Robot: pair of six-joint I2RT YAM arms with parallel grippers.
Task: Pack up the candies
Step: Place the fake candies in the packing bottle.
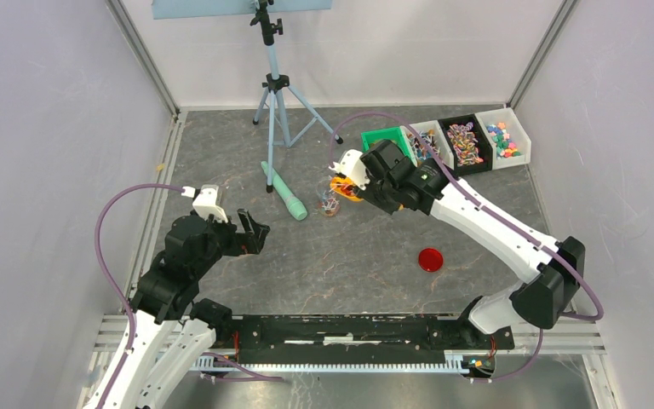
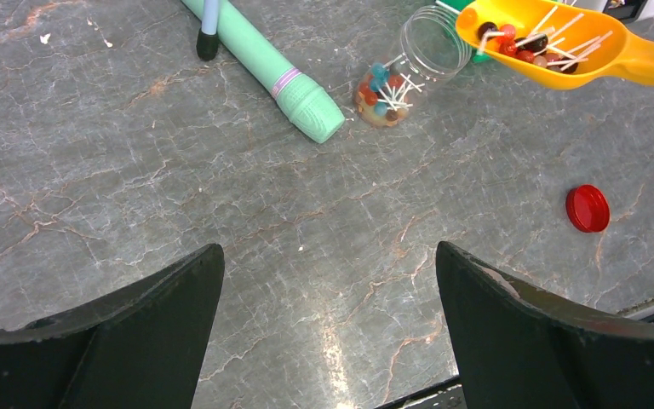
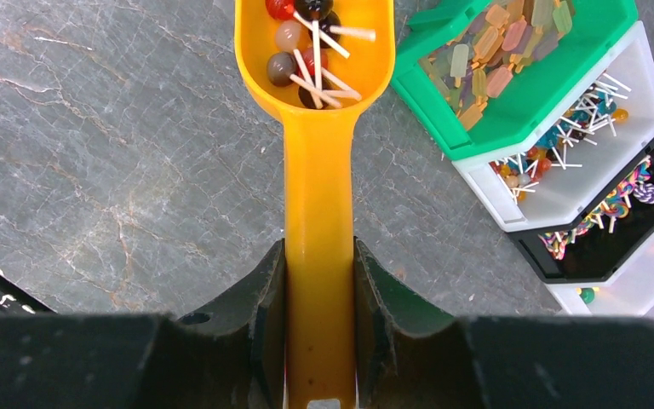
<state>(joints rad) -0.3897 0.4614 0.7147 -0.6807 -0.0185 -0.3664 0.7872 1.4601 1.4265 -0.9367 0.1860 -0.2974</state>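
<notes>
My right gripper [image 3: 318,273] is shut on the handle of an orange scoop [image 3: 318,170], which also shows in the top view [image 1: 341,187]. The scoop's bowl holds several candies [image 3: 306,43], small round sweets on white sticks, red, brown and dark. In the left wrist view the scoop's [image 2: 562,43] tip is close to the mouth of a clear jar [image 2: 409,72] with several candies in its bottom. The jar [image 1: 330,203] stands mid-table. A red round lid [image 1: 429,260] lies on the table near the front. My left gripper [image 2: 330,281] is open and empty, well above bare table.
A mint-green tube [image 1: 285,192] lies left of the jar beside a tripod [image 1: 274,85]. At the back right stands a row of bins: green [image 1: 385,141], white [image 1: 426,141], black [image 1: 466,141] and white [image 1: 504,136], all holding sweets. Walls close in on both sides.
</notes>
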